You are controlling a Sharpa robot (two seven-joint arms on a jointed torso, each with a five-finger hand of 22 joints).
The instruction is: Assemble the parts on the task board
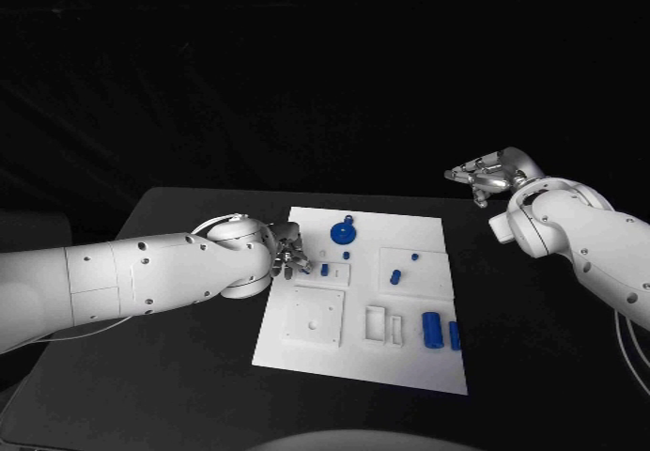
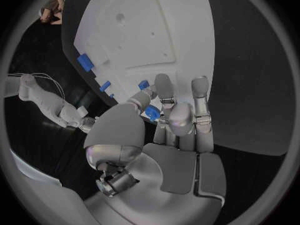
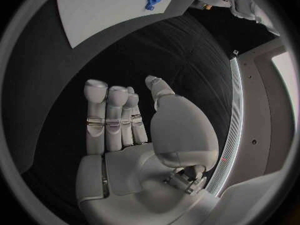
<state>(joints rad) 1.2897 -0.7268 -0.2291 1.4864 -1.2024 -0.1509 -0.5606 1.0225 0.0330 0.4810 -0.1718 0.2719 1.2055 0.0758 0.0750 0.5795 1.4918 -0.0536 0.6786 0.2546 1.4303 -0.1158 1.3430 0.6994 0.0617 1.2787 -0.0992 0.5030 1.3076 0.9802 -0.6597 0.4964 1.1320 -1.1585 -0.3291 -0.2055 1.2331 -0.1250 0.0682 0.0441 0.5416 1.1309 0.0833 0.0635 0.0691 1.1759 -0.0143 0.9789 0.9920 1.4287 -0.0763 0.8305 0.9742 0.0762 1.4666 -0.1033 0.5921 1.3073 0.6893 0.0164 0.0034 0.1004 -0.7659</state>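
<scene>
The task board [image 1: 407,357] lies at table centre. The left hand [image 1: 287,256] rests at its left edge, pinching a small blue part [image 2: 150,114], mostly hidden by fingers. The right hand [image 1: 485,175] hovers far right, fingers drawn together, holding nothing.

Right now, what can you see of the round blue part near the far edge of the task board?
The round blue part looks like matte plastic: a disc-like body with a small tab at one end. It rests on the white task board near its far edge, apart from the other blue pieces. Neither the left hand nor anything else touches it.
</scene>
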